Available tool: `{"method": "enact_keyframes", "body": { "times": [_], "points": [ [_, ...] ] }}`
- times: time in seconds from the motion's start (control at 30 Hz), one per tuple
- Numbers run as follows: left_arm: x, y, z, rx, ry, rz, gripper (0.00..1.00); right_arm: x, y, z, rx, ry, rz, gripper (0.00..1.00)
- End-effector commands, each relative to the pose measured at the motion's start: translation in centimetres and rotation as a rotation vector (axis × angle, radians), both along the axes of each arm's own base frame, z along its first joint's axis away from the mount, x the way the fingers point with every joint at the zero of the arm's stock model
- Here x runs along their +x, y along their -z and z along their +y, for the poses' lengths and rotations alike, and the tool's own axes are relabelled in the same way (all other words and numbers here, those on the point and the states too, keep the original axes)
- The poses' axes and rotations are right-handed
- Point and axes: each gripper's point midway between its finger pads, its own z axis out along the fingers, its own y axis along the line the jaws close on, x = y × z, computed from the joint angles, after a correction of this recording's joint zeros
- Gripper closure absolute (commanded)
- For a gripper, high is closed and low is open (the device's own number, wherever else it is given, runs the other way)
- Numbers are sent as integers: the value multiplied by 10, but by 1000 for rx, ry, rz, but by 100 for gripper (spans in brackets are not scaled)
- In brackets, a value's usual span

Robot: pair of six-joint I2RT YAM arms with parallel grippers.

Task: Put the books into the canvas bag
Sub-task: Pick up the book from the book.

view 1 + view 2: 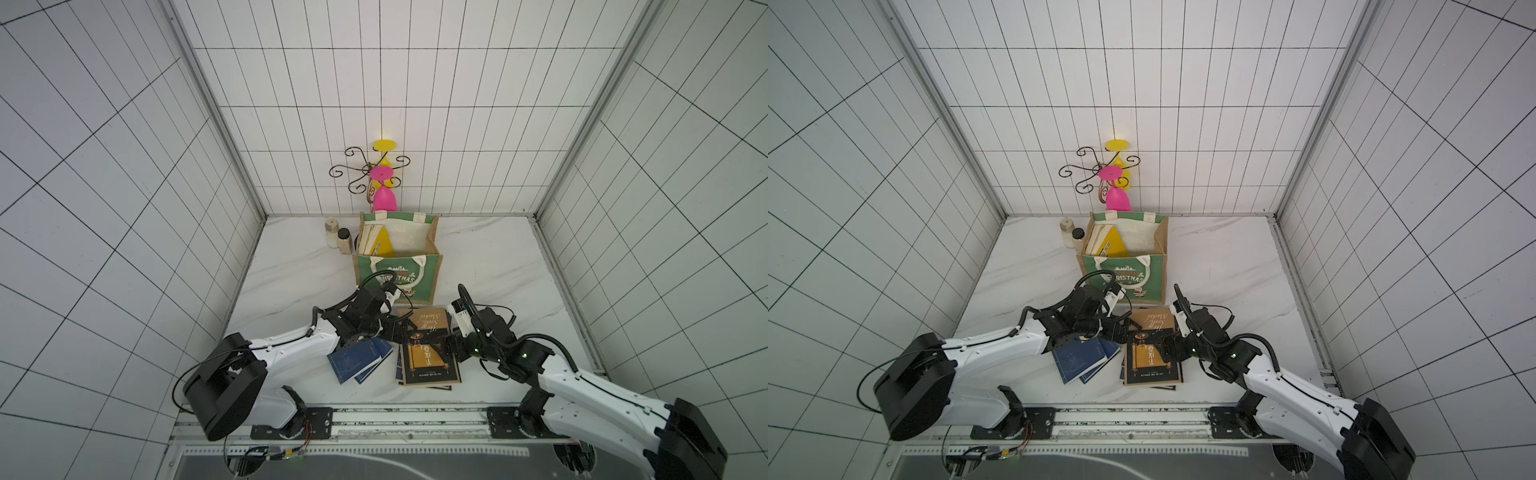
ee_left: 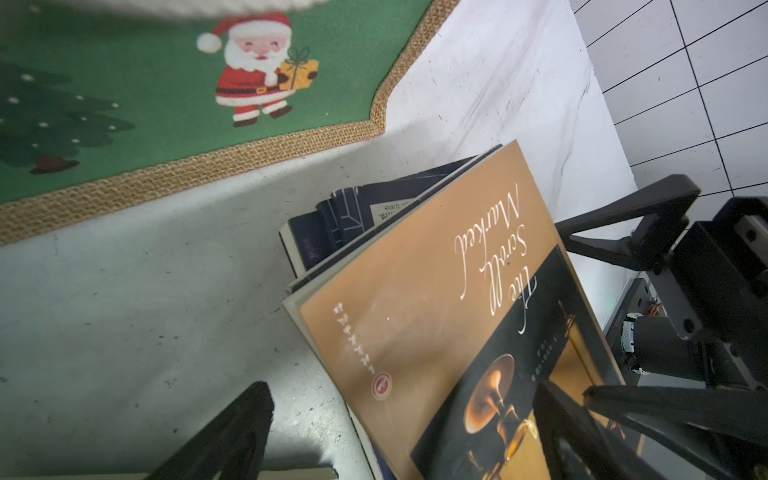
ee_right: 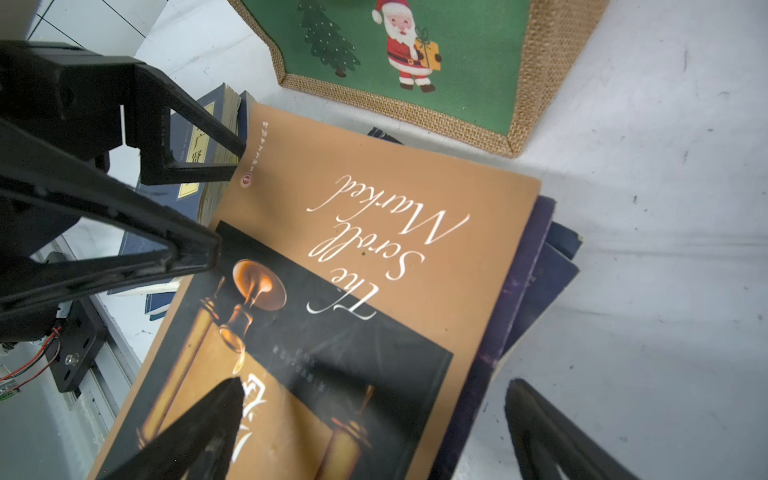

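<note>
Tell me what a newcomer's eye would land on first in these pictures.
The green-panelled canvas bag stands open at the back of the table, a yellow book leaning inside. In front of it a tan book tops a stack, the open left gripper and right gripper at its two sides. Behind the bag, a pink goblet and a yellow goblet hang inverted on a wire rack.

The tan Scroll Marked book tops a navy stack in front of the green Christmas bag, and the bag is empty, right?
Not empty: in both top views the green-panelled jute bag holds books, a bright yellow paperback among them. The rest is right.
</note>
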Motion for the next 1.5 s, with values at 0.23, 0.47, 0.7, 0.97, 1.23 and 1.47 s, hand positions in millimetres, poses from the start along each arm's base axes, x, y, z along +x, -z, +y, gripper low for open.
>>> {"method": "enact_keyframes", "body": {
  "times": [0.23, 0.47, 0.7, 0.97, 1.23, 1.47],
  "points": [
    [5, -11, 1, -33, -9, -28, 3, 11, -46, 23, 82, -53, -80, 1],
    [4, -11, 2, -32, -5, -28, 3, 8, -40, 29, 100, -75, -55, 1],
    [3, -9, 4, -29, -8, -26, 3, 8, -47, 35, 113, -94, -72, 1],
    [4, -9, 5, -29, -10, -25, 3, 10, -55, 33, 85, -92, -97, 1],
    [5, -9, 4, -33, -11, -23, 3, 9, -55, 35, 83, -101, -94, 1],
    [7, -11, 4, -37, -12, -26, 3, 6, -45, 40, 74, -127, -60, 1]
  ]
}}
